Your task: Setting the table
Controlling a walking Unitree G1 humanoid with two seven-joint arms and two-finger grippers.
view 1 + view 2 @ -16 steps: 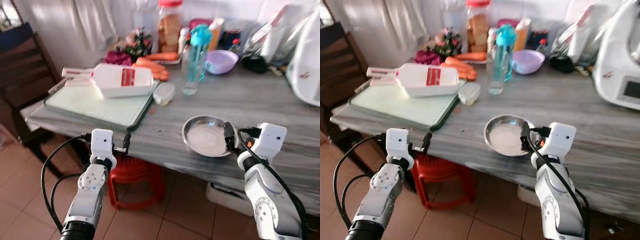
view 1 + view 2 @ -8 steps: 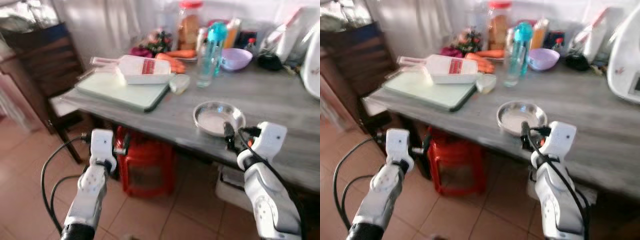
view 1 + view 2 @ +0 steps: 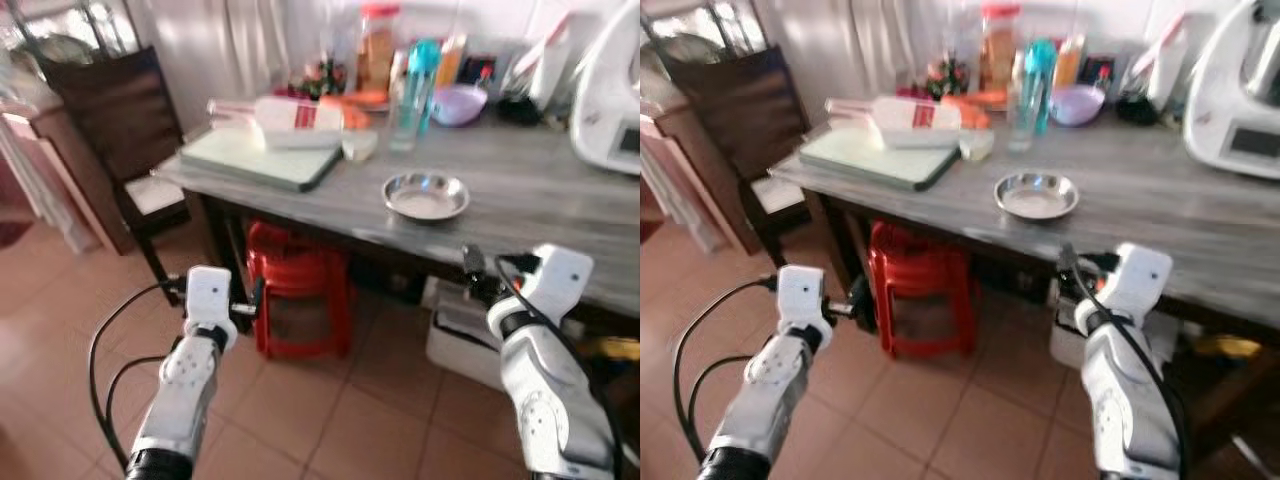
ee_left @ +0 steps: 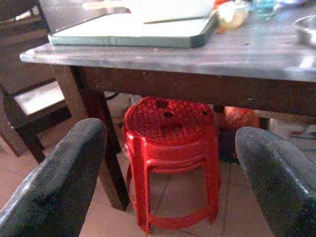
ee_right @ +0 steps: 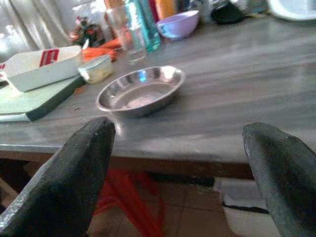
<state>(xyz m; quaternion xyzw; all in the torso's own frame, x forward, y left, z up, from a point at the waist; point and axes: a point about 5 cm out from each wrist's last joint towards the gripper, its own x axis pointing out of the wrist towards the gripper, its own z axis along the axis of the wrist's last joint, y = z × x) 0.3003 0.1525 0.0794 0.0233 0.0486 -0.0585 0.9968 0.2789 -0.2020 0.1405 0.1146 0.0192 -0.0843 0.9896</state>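
Now your metal bowl (image 3: 426, 194) sits alone on the grey counter (image 3: 520, 190), near its front edge. It is round, shallow and shiny, with a wide rim and nothing inside. Behind it you see a green cutting board (image 3: 262, 157) and a teal bottle (image 3: 420, 70). Your left gripper (image 4: 173, 168) and right gripper (image 5: 177, 163) hang a little above counter height, jaws wide apart and holding nothing.

The white appliance (image 3: 1240, 95) is cut off by the edge.
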